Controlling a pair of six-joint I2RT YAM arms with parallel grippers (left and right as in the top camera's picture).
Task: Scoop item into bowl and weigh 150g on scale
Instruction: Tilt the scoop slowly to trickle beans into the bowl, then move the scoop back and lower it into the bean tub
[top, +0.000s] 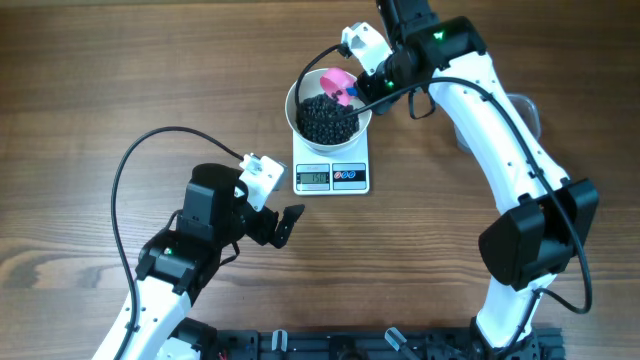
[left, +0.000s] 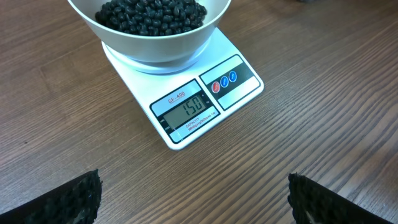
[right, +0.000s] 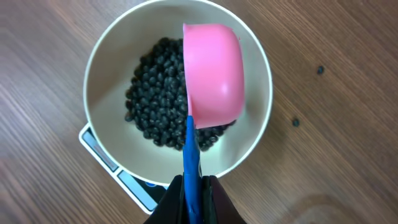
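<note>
The white bowl (top: 303, 95) stands on the white scale (top: 331, 176), filled with tiny black beads, the item (top: 327, 118). The display (left: 188, 111) reads 150. My right gripper (right: 194, 186) is shut on the blue handle (right: 191, 152) of a pink scoop (right: 212, 71), held tipped on its side over the bowl (right: 106, 68) and the item (right: 152, 99). The scoop (top: 339, 82) hangs over the bowl's far side. My left gripper (top: 284, 226) stands open above bare table in front of the scale (left: 236, 46), its fingers (left: 59, 202) wide apart with nothing between them.
Two stray black beads (right: 320, 70) lie on the wood to the right of the bowl. A clear plastic tub (top: 527, 112) shows partly behind the right arm. Black cables loop over the table by each arm.
</note>
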